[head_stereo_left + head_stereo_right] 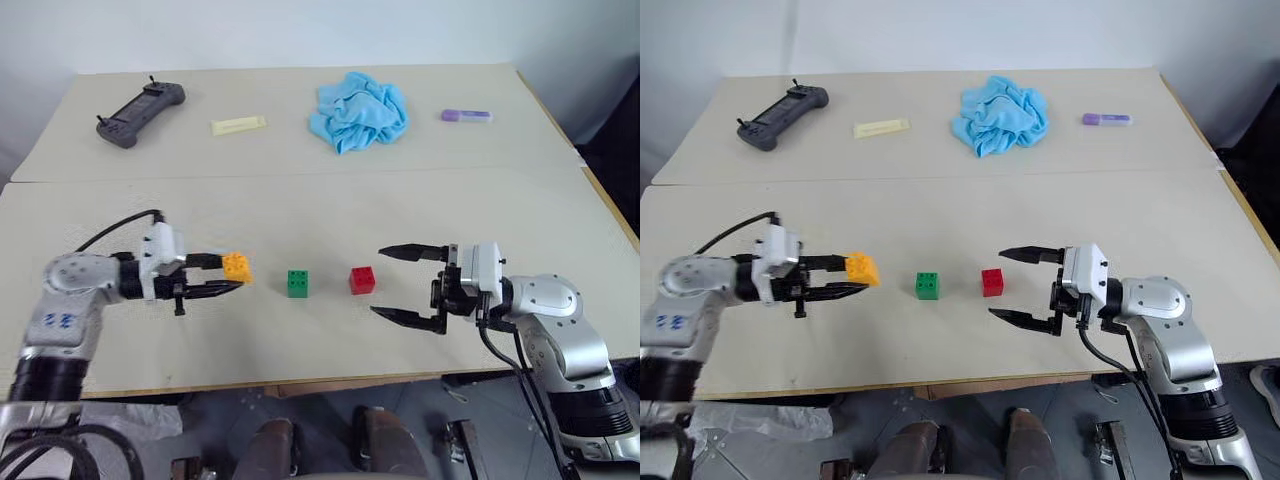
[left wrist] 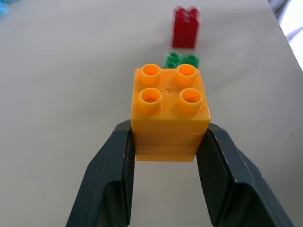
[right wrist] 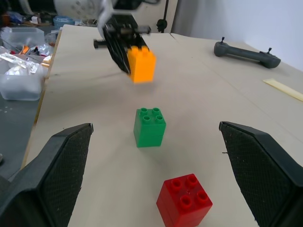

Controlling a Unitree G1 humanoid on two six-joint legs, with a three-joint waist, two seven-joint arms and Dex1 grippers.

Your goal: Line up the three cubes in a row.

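Fingers of our left gripper (image 1: 228, 275) pinch the orange cube (image 1: 238, 266); right gripper (image 1: 402, 283) wide open, empty. Next we set it beside green (image 1: 298, 283) and red (image 1: 362, 279).

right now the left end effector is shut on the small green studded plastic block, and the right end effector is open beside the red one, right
Not quite: the left end effector is shut on the small orange-yellow studded plastic block, as the left wrist view shows. The green studded plastic block stands free on the table. The right end effector is open beside the red studded plastic block.

3 cubes (image 1: 298, 283); 1 cloth (image 1: 360, 111); 1 controller (image 1: 140, 113).
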